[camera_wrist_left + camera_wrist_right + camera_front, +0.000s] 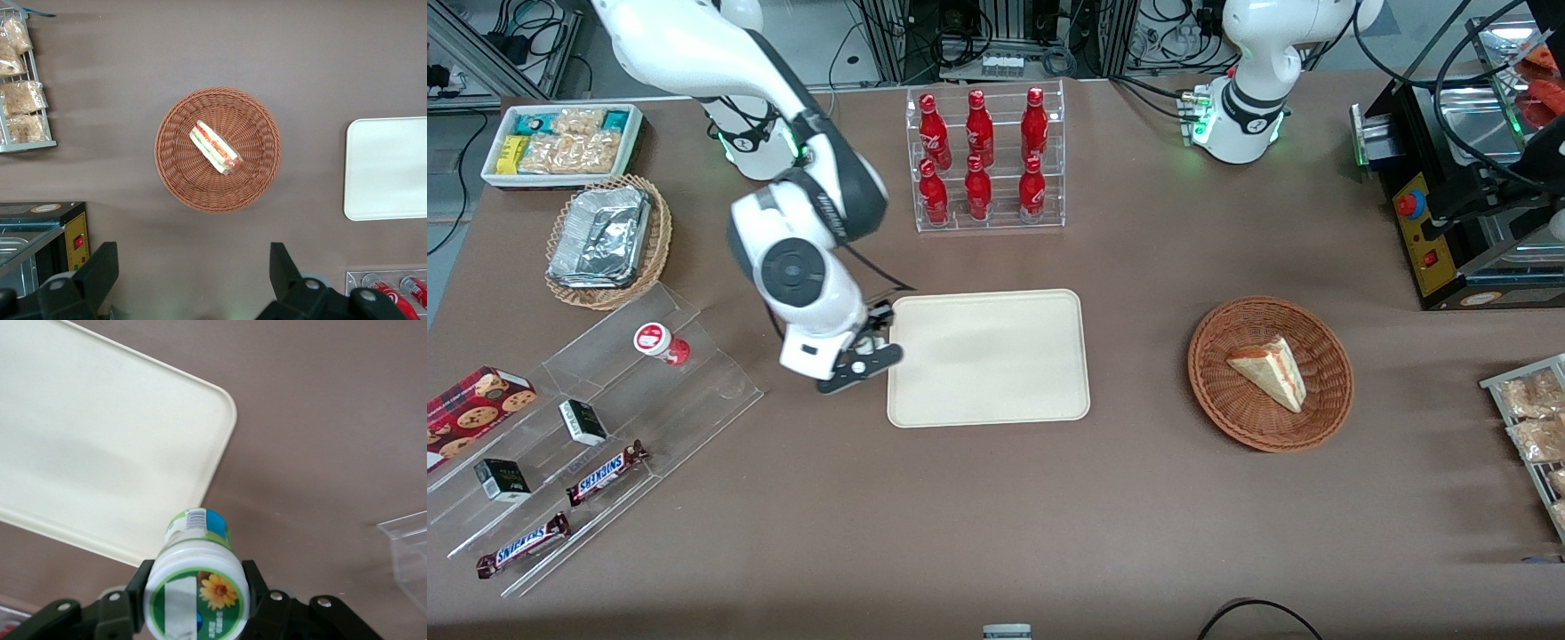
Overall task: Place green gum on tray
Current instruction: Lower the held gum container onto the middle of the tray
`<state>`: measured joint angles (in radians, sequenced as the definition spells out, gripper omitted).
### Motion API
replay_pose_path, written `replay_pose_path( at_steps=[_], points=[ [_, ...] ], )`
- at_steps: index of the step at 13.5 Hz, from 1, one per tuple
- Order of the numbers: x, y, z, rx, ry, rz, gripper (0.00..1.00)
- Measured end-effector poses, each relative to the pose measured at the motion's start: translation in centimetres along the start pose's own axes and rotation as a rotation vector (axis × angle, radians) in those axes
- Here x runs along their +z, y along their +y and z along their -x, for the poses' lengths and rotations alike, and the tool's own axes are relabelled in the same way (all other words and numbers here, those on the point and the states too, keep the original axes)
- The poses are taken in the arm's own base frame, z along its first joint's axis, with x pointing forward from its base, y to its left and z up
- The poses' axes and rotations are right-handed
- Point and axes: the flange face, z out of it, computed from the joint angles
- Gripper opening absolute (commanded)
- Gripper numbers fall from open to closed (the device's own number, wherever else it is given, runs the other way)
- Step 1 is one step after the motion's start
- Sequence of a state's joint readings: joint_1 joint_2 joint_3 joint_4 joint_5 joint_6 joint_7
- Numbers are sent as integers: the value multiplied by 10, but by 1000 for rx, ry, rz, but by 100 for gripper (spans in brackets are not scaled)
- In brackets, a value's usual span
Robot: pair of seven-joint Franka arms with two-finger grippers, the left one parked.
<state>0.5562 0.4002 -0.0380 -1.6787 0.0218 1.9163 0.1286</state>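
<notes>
Brown bench (1049, 498), lab racks and cables at its edge. Jaws of the gripper (197, 600) pinching the green gum (195, 577): small cylinder, white lid with green rim and a yellow flower print, green-blue label with a barcode strip. Held off the bench, poised above the rim of the cream tray (100, 453), near its rounded corner. Seen from the front, gripper (860, 356) just beside the tray (987, 356), at its edge toward the working arm's end. Red-and-white gum (660, 342) on the clear stepped stand (605, 400), well apart from the jaws.
</notes>
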Motion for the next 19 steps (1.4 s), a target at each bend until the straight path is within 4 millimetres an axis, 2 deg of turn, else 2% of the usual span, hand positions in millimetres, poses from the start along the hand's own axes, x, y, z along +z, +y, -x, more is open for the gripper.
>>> replay_pose_path(
  at_steps=[4, 10, 15, 19],
  points=[
    [26, -56, -16, 89, 16, -18, 0],
    [68, -120, -33, 205, 87, -41, 0],
    [78, -146, -51, 251, 121, -54, 0],
    [95, -163, -50, 245, 117, -49, 0]
  ],
)
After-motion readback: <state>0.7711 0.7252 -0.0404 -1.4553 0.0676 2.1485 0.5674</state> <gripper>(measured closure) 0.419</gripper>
